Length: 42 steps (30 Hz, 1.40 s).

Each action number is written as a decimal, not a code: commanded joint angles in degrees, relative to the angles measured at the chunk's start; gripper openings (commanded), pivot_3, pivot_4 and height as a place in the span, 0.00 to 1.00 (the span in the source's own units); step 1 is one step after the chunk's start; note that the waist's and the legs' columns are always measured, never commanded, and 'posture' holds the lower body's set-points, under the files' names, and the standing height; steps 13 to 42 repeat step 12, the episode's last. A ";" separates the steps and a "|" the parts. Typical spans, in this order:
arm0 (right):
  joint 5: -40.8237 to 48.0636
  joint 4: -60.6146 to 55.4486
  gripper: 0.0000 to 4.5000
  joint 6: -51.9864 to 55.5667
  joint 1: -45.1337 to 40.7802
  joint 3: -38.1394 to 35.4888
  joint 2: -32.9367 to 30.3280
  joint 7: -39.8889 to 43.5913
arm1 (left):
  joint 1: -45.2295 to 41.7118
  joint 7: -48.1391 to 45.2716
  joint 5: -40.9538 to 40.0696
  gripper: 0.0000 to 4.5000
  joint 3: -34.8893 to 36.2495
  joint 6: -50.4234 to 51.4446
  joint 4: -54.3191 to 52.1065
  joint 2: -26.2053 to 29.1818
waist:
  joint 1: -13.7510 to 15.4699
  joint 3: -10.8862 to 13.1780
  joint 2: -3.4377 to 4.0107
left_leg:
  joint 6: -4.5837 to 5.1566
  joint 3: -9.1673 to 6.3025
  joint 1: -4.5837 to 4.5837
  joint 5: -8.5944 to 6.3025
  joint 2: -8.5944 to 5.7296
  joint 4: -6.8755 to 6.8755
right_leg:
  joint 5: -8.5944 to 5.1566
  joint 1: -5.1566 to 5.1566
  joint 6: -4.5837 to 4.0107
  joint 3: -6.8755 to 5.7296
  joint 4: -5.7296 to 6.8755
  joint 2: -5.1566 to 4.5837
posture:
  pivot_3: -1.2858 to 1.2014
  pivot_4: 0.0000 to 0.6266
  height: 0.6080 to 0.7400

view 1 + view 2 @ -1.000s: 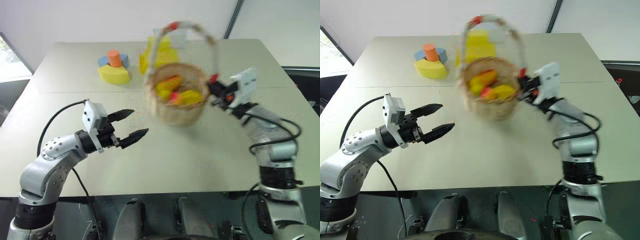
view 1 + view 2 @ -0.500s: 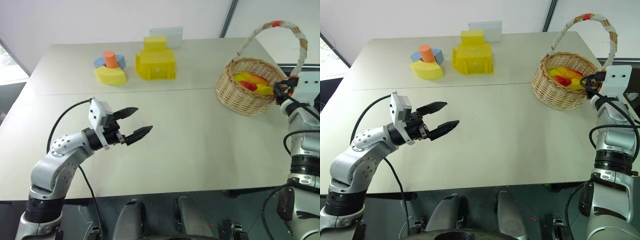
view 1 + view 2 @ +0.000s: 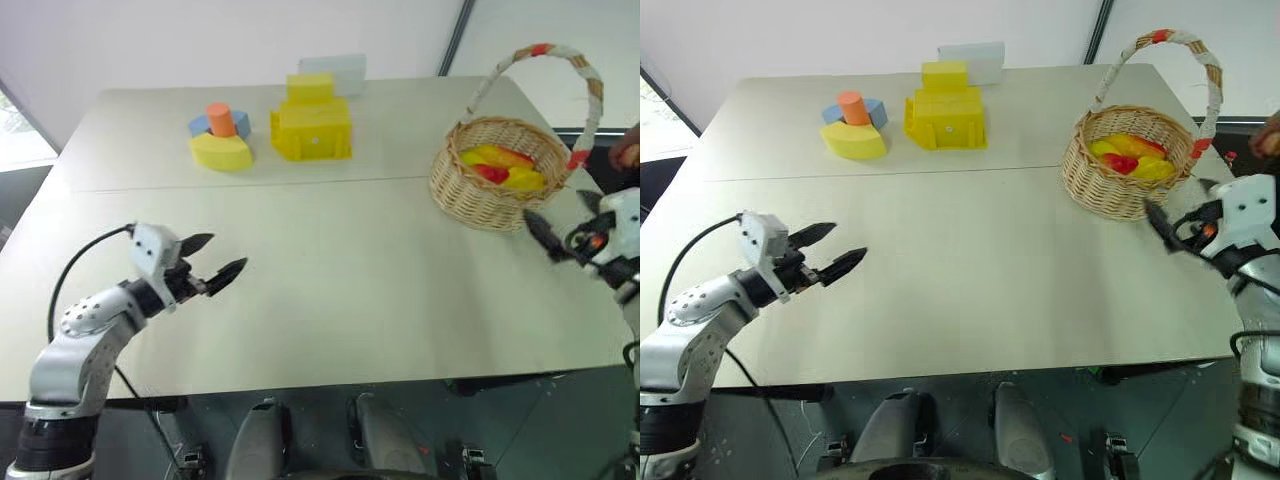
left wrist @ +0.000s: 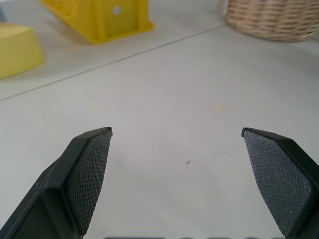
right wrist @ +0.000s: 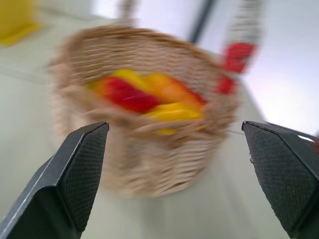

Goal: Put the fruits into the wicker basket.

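The wicker basket (image 3: 490, 200) stands on the table at the right, its tall arched handle (image 3: 548, 50) upright. The fruits (image 3: 500, 166), yellow and red-and-yellow, lie inside it; the right wrist view shows them (image 5: 149, 94) over the woven wall (image 5: 149, 169). My right gripper (image 3: 565, 218) hangs open just in front of the basket on its right side, apart from it, with nothing between the fingers. My left gripper (image 3: 222, 255) is open and empty over the bare front left of the table; its pads (image 4: 89, 174) stand wide apart.
A yellow box-shaped block (image 3: 312, 125) with a white block (image 3: 332, 70) behind it stands at the back centre. To its left sits a yellow wedge (image 3: 222, 150) carrying an orange cylinder and blue piece. A person's hand (image 3: 628, 152) shows at the right edge.
The basket went from mid-air over the table's middle to standing at the right. My right gripper opened, let go and drew back. My left arm sank and moved left.
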 commanded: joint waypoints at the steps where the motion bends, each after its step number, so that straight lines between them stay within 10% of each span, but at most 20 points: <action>1: 3.33 -7.73 0.99 0.09 0.47 4.92 0.79 5.07 | 1.52 1.65 2.18 1.00 3.76 -3.27 1.32 0.09 | -0.03 0.00 0.00 | 0.00 0.01 0.03 0.00 0.03 0.00 | 0.00 0.02 0.00 0.00 0.00 0.01 | 0.52 0.24 1.00; 11: 0.95 -2.67 0.99 -1.95 -4.81 15.38 6.18 7.36 | 4.92 3.41 2.57 1.00 5.92 -4.87 0.65 -1.71 | 0.67 -0.01 -0.04 | -0.01 -0.09 -0.04 0.00 -0.09 0.01 | 0.00 0.07 0.00 -0.07 -0.05 -0.24 | 0.52 0.24 1.00; 42: 0.90 -1.80 0.99 -2.30 -5.05 15.50 6.33 7.68 | 5.19 3.27 1.85 1.00 6.13 -4.52 0.21 -1.87 | 0.67 -0.01 -0.04 | -0.01 -0.10 -0.06 0.00 -0.10 0.01 | 0.00 0.07 0.00 -0.08 -0.06 -0.24 | 0.52 0.24 1.00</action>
